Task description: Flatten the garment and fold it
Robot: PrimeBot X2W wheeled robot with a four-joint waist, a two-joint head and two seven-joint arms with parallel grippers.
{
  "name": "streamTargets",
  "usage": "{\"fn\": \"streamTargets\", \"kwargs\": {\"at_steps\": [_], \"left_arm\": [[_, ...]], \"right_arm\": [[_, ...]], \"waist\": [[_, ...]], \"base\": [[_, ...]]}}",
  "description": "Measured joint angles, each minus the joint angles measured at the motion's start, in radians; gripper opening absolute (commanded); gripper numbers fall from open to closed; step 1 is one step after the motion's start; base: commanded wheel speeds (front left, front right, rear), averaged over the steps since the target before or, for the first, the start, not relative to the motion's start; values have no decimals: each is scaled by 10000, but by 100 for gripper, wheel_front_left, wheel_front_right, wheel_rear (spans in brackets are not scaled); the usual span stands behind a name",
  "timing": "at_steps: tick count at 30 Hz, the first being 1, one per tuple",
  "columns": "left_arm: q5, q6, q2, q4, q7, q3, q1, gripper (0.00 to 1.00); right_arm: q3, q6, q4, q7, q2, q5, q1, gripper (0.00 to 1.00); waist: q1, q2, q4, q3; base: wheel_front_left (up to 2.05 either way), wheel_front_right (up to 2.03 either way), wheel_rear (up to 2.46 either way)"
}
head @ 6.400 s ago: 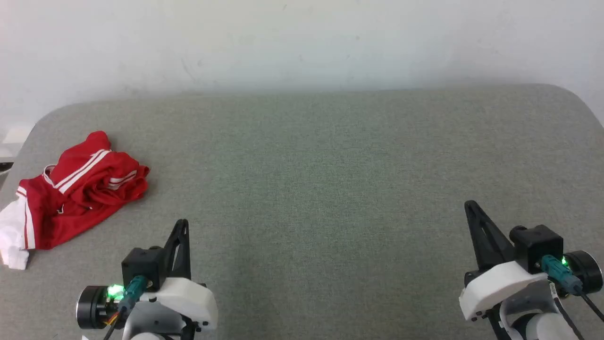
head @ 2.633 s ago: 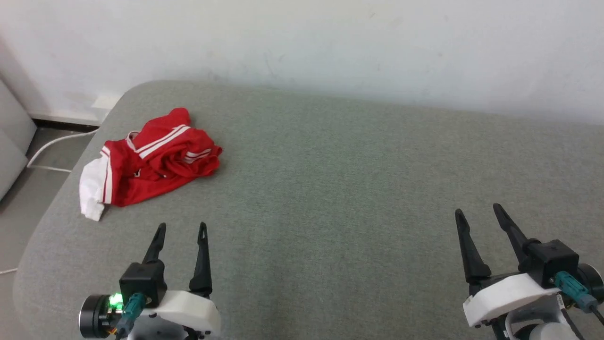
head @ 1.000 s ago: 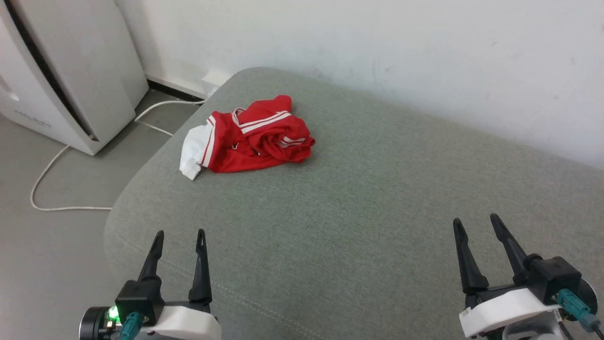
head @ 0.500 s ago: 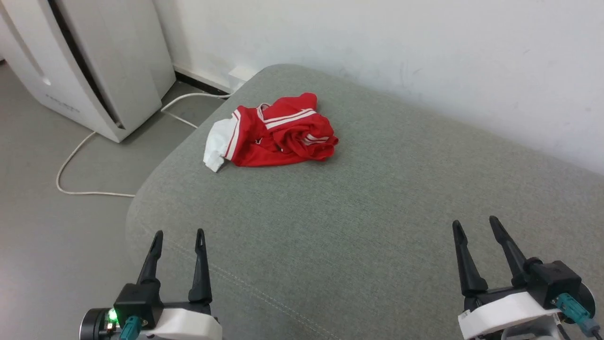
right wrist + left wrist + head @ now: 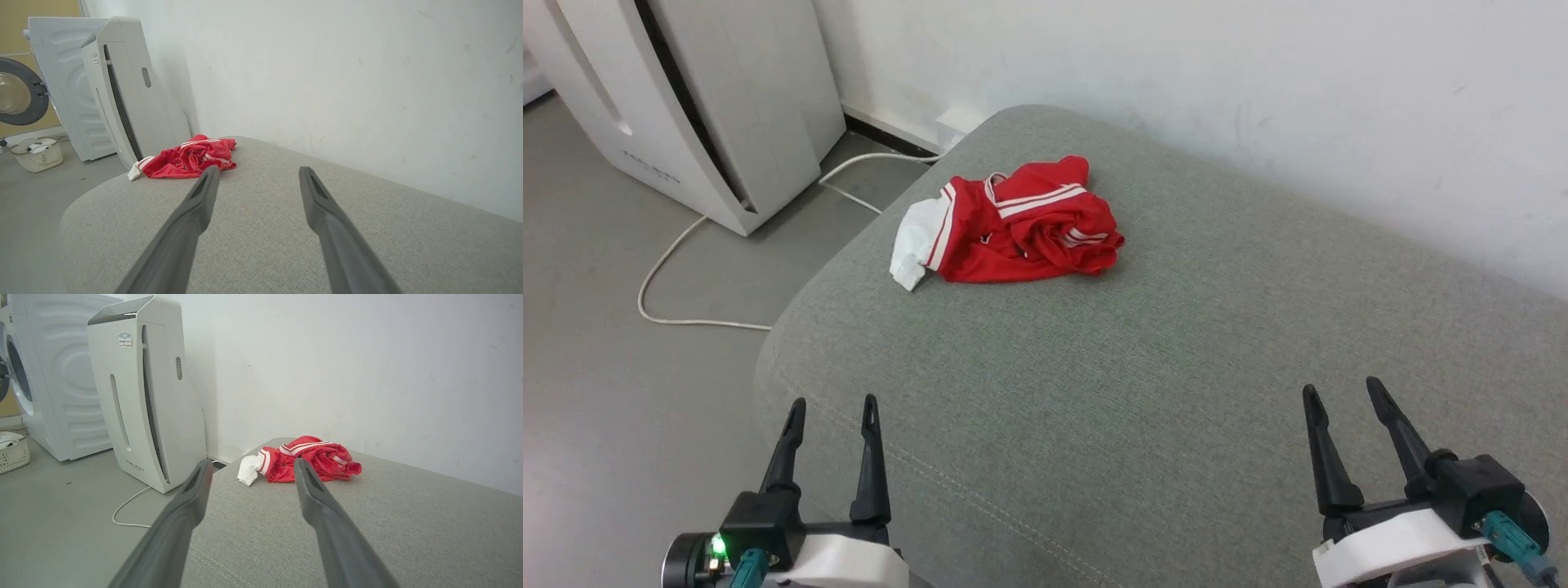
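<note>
The garment [image 5: 1021,229] is a red shirt with a white sleeve and white stripes, crumpled in a heap near the far left corner of the grey padded surface [image 5: 1176,367]. It also appears in the left wrist view as the garment [image 5: 314,463] and in the right wrist view as the garment [image 5: 192,159]. My left gripper [image 5: 833,406] is open near the front left edge, well short of the heap. My right gripper [image 5: 1342,390] is open at the lower right, far from it. Both hold nothing.
A tall white appliance [image 5: 694,98] stands on the floor left of the surface, with a white cable [image 5: 678,261] trailing across the floor. A washing machine [image 5: 45,375] and a small basket [image 5: 39,155] are farther left. A white wall [image 5: 1217,82] backs the surface.
The head camera has turned further left, so the garment sits nearer the picture's middle and more floor and appliance show. The garment lies as before. Both grippers stay open.
</note>
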Motion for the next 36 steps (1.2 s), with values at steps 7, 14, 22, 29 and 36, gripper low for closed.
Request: {"fn": "streamTargets", "kwargs": {"at_steps": [7,14,22,29,36], "left_arm": [[-84,15,0,48,0,-73,-35,100],[-115,-830,213,849,0,-94,-1431,100],[-416,-1528,1104,2727,811,-405,-4430,100],[-1187,-1687,2084,4516,3149,-571,-7294,100],[-2355,-1693,3275,6017,5306,-1120,-9722,100]], "right_arm": [[25,0,-46,-2,0,-222,-3,100],[46,0,-184,-2,8,-940,-147,100],[150,0,-625,0,15,-1919,-593,100],[253,0,-1582,282,-40,-2086,-1263,100],[299,0,-2493,476,-77,-2111,-1704,100]], "waist": [[0,0,-72,247],[1,0,-330,1007],[3,0,-908,2289],[4,0,-1599,3566],[4,0,-2454,4815]], "base": [[0,0,0],[0,0,0],[0,0,0],[0,0,0],[0,0,0]]}}
